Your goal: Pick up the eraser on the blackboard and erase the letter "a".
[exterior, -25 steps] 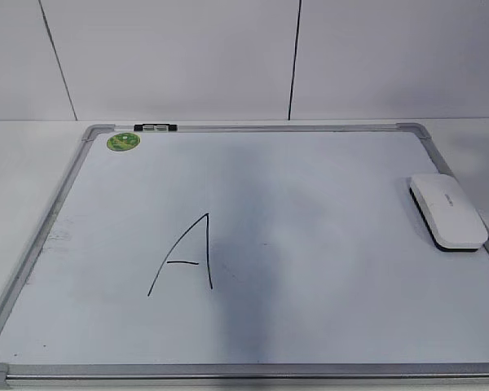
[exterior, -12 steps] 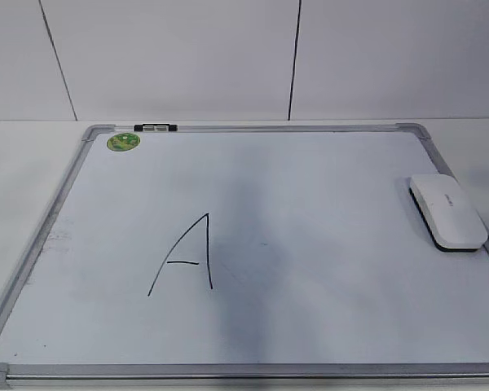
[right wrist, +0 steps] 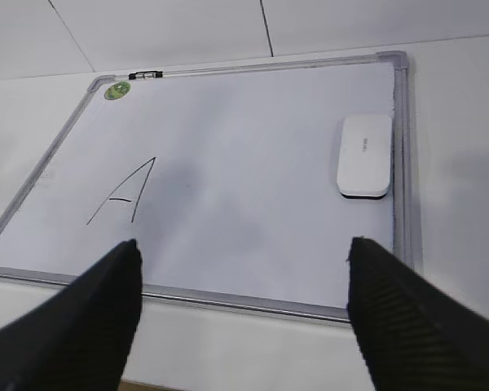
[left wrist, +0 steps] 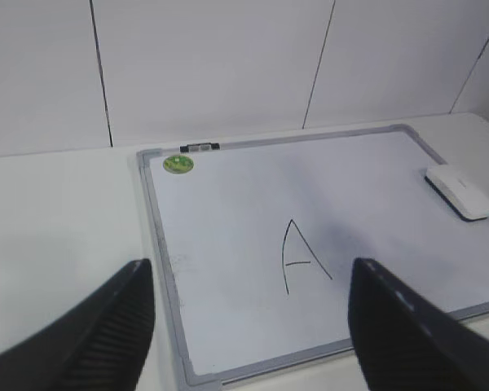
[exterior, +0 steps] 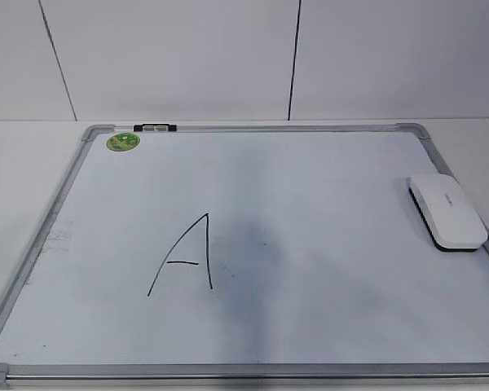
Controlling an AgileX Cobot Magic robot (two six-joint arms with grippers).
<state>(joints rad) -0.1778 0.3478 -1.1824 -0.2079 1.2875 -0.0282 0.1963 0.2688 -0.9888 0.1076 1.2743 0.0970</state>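
Observation:
The blackboard (exterior: 334,179) is a white board in a grey frame, lying flat. The white eraser (exterior: 447,210) lies on it against the right frame; it also shows in the left wrist view (left wrist: 464,189) and the right wrist view (right wrist: 364,153). A capital "A" (exterior: 187,257) is drawn left of the middle. No small letter "a" shows; only a faint grey smudge (exterior: 257,244) lies right of the capital. My left gripper (left wrist: 250,265) is open and empty, high over the board's near left corner. My right gripper (right wrist: 243,243) is open and empty over the near edge.
A round green magnet (exterior: 123,142) sits at the board's far left corner, with a black-and-white clip (exterior: 156,127) on the far frame beside it. A white tiled wall (exterior: 228,57) stands behind the board. White tabletop (exterior: 20,163) surrounds it. Neither arm shows in the exterior view.
The dark shadow across the middle of the board has changed shape. The eraser and the board have not moved.

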